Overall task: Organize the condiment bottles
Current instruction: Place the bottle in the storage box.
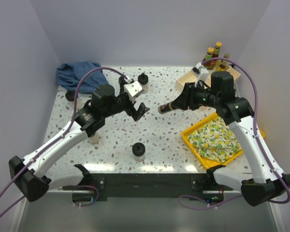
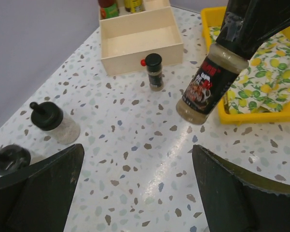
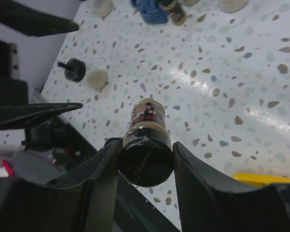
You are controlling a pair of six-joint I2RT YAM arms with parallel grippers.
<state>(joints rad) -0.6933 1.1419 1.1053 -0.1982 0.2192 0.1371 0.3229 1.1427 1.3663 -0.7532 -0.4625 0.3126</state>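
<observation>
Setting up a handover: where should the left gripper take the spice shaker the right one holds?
Probably its free labelled body, from the left: the spice shaker points base-first at the open left gripper, and the right gripper covers its cap.

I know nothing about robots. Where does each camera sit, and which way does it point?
Top external: high behind the robot, looking down on the table; both arms show whole.
Left wrist: on the left arm, facing across to the wooden tray; the open left gripper frames the bottom.
Right wrist: on the right arm, looking down along the right gripper.
Shared: both wrist views show the seasoning bottle it holds.
</observation>
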